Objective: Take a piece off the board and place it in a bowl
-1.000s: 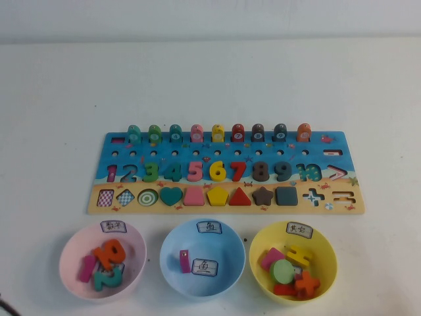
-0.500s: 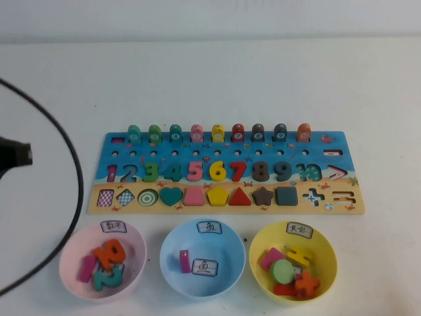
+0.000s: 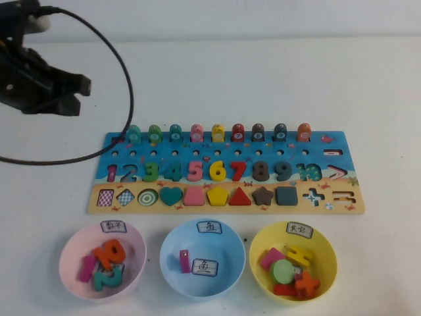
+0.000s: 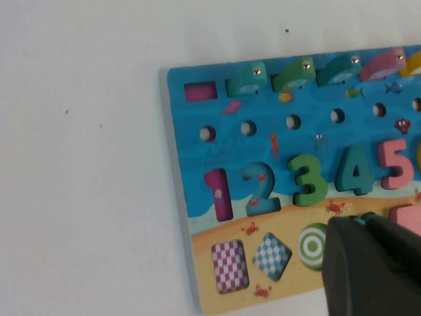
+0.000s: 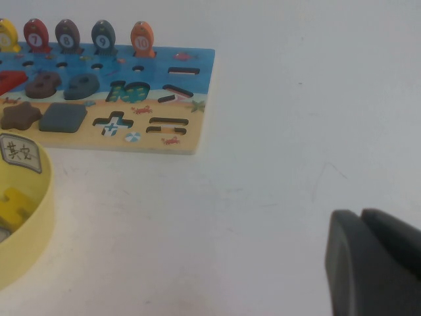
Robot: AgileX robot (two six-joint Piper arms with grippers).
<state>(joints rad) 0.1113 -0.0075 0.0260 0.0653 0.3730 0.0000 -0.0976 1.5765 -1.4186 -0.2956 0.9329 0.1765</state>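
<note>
The turquoise-green arch-topped piece (image 3: 134,133) stands at the left end of the board's (image 3: 342,146) back row, beside a grass-green block (image 3: 154,133) and a darker teal one (image 3: 175,133). It also shows in the left wrist view (image 4: 248,78), above the board (image 4: 191,151). My left gripper (image 3: 80,96) hovers shut and empty above the table, behind and left of the board; in its wrist view the gripper (image 4: 365,227) hangs over the board's shape row. The light blue bowl (image 3: 168,263) sits front centre and holds a pink piece (image 3: 185,261). My right gripper (image 5: 362,217) is shut and empty over bare table right of the board (image 5: 197,72).
A pink bowl (image 3: 69,260) with number pieces stands front left, a yellow bowl (image 3: 329,260) with shape pieces front right. The left arm's black cable (image 3: 125,79) loops over the table behind the board's left end. Numbers and shapes partly fill the board's other rows.
My left arm has come in from the left edge and moved toward the back left, ending near the board's back left corner. The board and bowls have not moved.
</note>
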